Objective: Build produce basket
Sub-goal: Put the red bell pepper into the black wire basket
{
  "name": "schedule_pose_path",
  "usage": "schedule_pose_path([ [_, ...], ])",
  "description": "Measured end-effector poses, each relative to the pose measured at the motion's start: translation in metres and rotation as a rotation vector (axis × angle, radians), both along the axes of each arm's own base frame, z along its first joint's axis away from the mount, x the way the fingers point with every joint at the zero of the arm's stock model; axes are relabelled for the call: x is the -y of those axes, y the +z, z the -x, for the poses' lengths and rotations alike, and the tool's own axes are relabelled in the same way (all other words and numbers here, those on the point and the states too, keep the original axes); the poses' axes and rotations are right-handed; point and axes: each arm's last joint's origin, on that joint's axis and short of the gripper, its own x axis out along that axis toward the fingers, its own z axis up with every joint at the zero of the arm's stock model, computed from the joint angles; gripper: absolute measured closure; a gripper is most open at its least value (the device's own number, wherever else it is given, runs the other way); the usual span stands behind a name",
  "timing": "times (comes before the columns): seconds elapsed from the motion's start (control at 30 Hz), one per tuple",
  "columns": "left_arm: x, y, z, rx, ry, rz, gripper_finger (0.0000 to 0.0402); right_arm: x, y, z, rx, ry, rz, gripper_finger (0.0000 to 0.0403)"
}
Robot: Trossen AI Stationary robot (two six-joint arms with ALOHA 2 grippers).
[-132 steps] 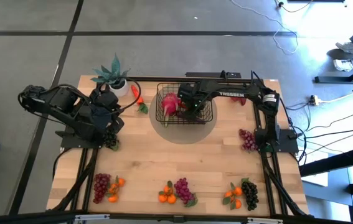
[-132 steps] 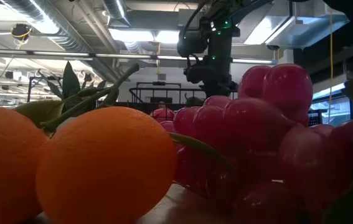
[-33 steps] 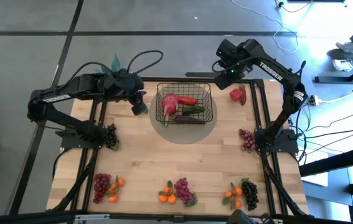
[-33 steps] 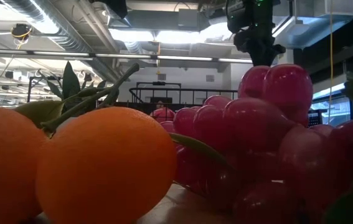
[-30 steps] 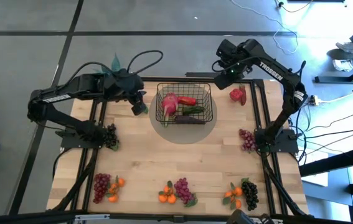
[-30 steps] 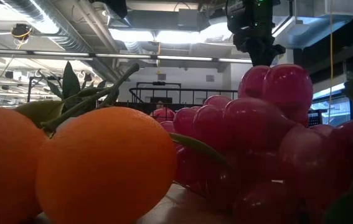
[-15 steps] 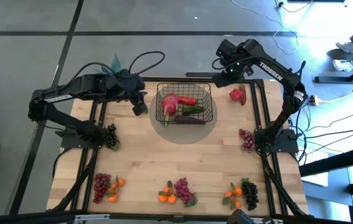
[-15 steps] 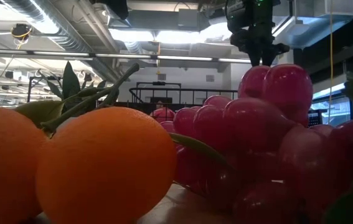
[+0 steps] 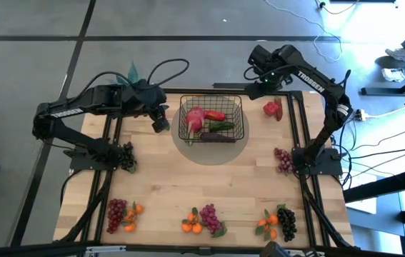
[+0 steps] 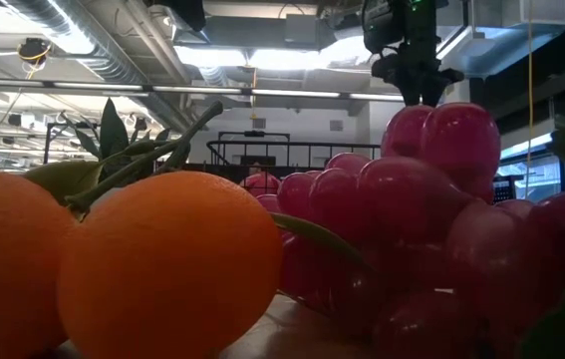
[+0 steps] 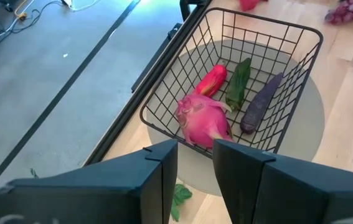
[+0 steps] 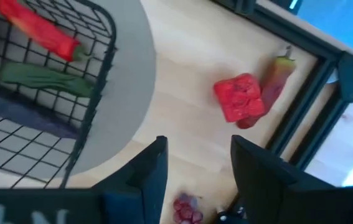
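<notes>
The basket (image 9: 213, 119) is taken as the landmark: it is sitting toward the far middle of the table (image 9: 188, 187) and is already holding a pink radish (image 11: 203, 119), a long red pepper (image 11: 211, 81), a green piece (image 11: 238, 83) and a dark eggplant (image 11: 259, 104).

The right gripper (image 9: 258, 84) is being held raised, just beyond the basket's far right corner, with its fingers spread and nothing between them. The blocky red pepper (image 12: 240, 98) and the pepper lying touching it (image 12: 272, 84), right of the basket near the table's far edge, are being framed in its wrist view, so one of them is judged to be the next pick. For a clean grasp, the jaws should be brought straight down over a single piece and turned so that the two touching pieces are not being pinched together, with the table's dark edge frame (image 12: 301, 102) close by being kept clear.

The left gripper (image 9: 159, 121) is being held just left of the basket, its fingers parted by a narrow gap and empty.

Compared with the view from about four seconds earlier, the right gripper is no longer being held over the basket, the red pepper and green piece are now lying inside it, and the left arm is now reaching up beside it. Grape bunches and oranges (image 9: 201, 220) are lying well apart from the basket along the near edge.
</notes>
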Motion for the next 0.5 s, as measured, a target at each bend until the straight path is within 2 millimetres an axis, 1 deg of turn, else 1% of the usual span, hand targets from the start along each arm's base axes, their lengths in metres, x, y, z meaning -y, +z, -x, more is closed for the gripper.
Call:
schedule_pose_path([
  [0.07, 0.0, 0.0, 0.0, 0.0, 0.0, 0.0, 0.0311, -0.0013, 0.0001, -0.0011, -0.003, 0.007, 0.004, 0.0239],
  [0.13, 0.0, 0.0, 0.0, 0.001, 0.0, 0.0, 0.0311, -0.0022, 0.0, -0.0019, -0.003, 0.011, 0.003, 0.022],
  [0.2, 0.0, 0.0, 0.0, 0.001, 0.0, 0.0, 0.0311, -0.0028, 0.0001, -0.0025, -0.002, 0.016, 0.002, 0.0189],
  [0.27, 0.0, 0.0, 0.0, 0.0, 0.0, 0.0, 0.0311, -0.0025, 0.0001, -0.0022, -0.008, 0.02, 0.008, 0.0148],
  [0.37, 0.0, 0.0, 0.0, 0.0, 0.0, 0.0, 0.0311, -0.0012, 0.0003, -0.0011, -0.044, 0.002, 0.051, 0.0094],
  [0.43, 0.0, 0.0, 0.0, 0.001, 0.0, 0.0, 0.0311, -0.0005, 0.0005, -0.0004, -0.067, -0.002, 0.078, 0.0073],
  [0.5, 0.0, 0.0, 0.0, 0.0, 0.0, 0.0, 0.0311, 0.0, 0.0006, 0.0, -0.086, 0.019, 0.094, 0.0064],
])
